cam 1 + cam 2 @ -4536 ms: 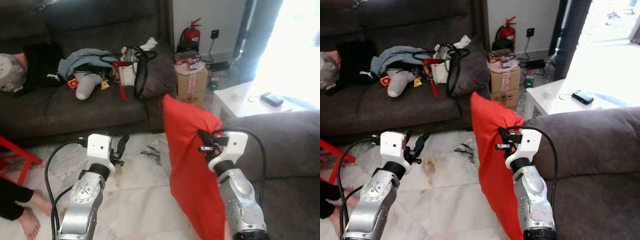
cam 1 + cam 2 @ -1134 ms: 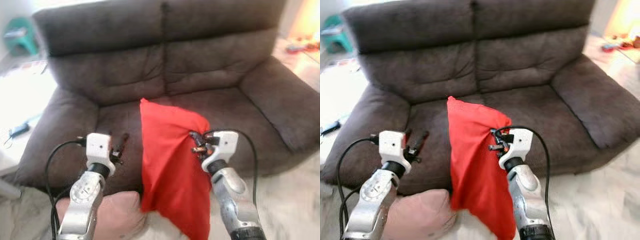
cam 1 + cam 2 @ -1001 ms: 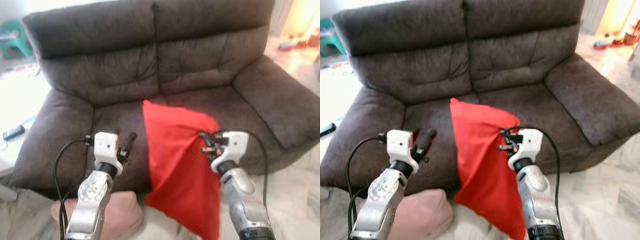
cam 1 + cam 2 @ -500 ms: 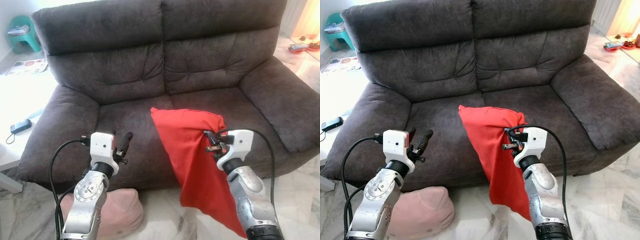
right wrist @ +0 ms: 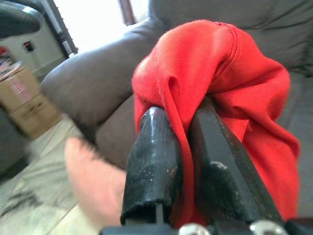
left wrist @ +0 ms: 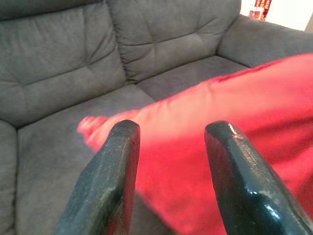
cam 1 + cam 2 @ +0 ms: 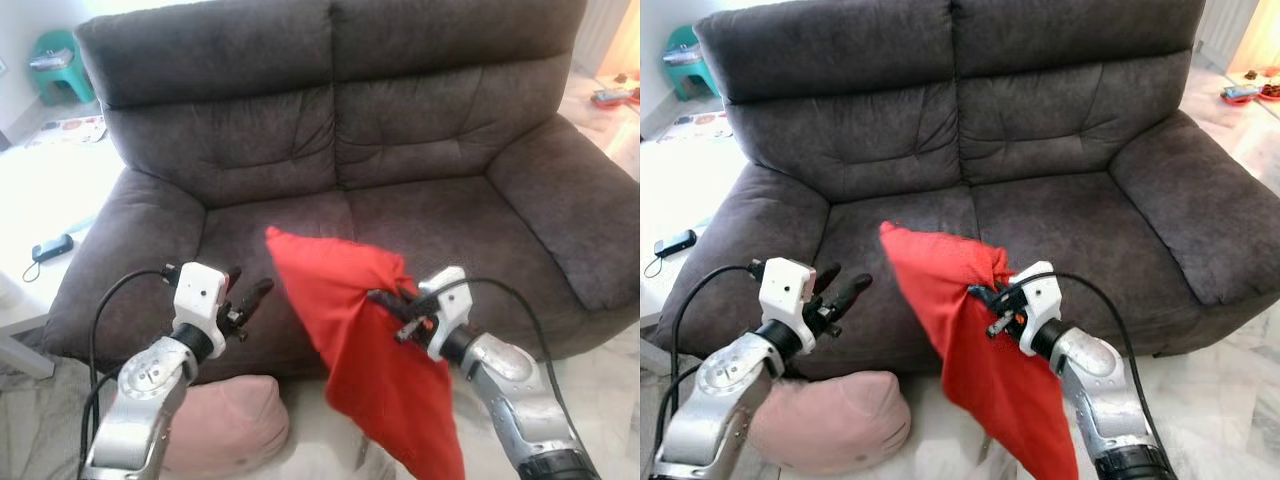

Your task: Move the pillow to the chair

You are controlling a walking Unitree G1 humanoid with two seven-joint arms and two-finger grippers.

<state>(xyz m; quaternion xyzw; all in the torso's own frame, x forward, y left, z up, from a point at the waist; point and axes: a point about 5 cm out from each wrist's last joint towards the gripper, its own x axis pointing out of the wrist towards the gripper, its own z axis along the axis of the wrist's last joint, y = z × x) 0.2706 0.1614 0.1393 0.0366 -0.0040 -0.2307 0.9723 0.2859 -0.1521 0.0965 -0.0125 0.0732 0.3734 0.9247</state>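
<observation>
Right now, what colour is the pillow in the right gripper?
Plain red pillow; right eye view shows it best.

Matt red cloth pillow [image 7: 375,330], seemingly.

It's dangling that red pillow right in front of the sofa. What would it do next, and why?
Probably lower the red pillow and swing it left, toward the left gripper. The right gripper is shut on a bunched fold of it, and most of it hangs past the seat's front edge, above the floor. The left gripper is open, holding nothing.
</observation>
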